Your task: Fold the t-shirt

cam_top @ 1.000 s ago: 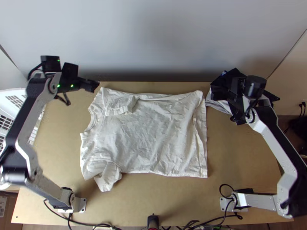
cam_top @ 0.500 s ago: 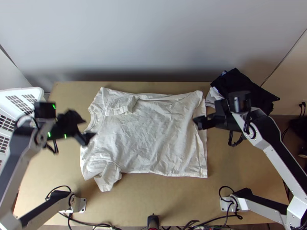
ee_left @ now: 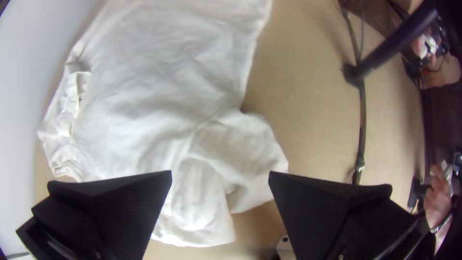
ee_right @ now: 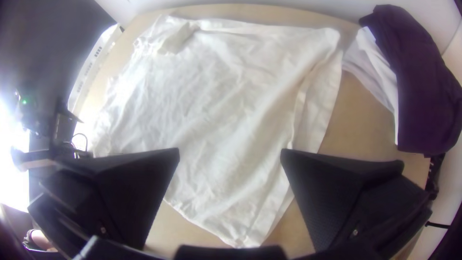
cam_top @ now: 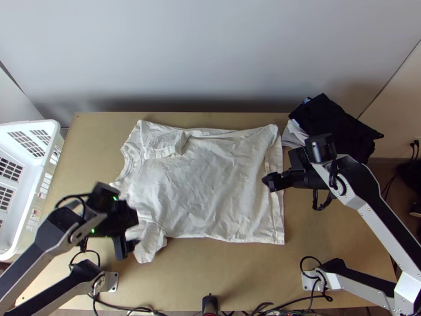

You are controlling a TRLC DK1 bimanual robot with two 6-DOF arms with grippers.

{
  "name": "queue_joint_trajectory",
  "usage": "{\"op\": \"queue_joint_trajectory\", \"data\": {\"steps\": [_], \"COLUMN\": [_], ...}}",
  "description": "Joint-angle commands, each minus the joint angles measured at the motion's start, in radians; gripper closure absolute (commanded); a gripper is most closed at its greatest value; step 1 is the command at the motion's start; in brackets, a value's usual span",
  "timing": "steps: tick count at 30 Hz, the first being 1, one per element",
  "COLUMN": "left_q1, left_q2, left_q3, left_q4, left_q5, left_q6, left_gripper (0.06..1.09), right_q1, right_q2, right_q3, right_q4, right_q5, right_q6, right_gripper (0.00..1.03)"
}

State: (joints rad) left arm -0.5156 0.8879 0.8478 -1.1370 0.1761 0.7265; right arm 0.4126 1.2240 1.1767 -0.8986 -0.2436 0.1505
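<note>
Creased, matte white t-shirt point(cam_top: 210, 189) is lying spread, roughly rectangular, on the smooth wooden table point(cam_top: 226, 274), left gripper point(cam_top: 128, 247) hovering by its rumpled near-left sleeve point(cam_top: 151, 243), right gripper point(cam_top: 268, 182) above its right side, both pairs of flat black jaws standing apart.

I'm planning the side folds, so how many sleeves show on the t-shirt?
2. The far sleeve lies turned in over the t-shirt, along its far side; the near sleeve lies rumpled at its near side, by the left gripper.
</note>
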Motion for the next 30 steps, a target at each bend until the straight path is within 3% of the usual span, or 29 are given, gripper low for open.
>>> {"op": "queue_joint_trajectory", "data": {"steps": [1, 9, 20, 23, 28, 30], "left_q1": [-0.141, -0.185, -0.141, -0.164, -0.196, -0.213], "left_q2": [-0.004, 0.06, 0.148, 0.151, 0.152, 0.152], "left_q3": [-0.027, 0.013, -0.059, -0.09, -0.141, -0.167], "left_q4": [-0.142, -0.234, -0.084, -0.037, 0.051, 0.082], "left_q5": [-0.05, -0.05, -0.013, 0.01, 0.017, 0.019], "left_q6": [0.068, 0.093, 0.059, 0.013, -0.058, -0.084], "left_gripper": [0.11, 0.11, 0.11, 0.21, 0.24, 0.34], "right_q1": [-0.009, -0.012, -0.012, -0.018, -0.024, -0.024], "right_q2": [0.002, 0.012, 0.031, 0.029, 0.032, 0.034], "right_q3": [-0.032, -0.046, -0.031, -0.029, -0.017, -0.015], "right_q4": [-0.013, -0.002, 0.004, 0.004, 0.004, 0.004], "right_q5": [0.001, 0.001, 0.001, 0.001, 0.001, 0.001], "right_q6": [0.008, 0.011, 0.009, 0.008, 0.004, 0.004], "right_gripper": [0.05, 0.05, 0.05, 0.05, 0.05, 0.05]}}
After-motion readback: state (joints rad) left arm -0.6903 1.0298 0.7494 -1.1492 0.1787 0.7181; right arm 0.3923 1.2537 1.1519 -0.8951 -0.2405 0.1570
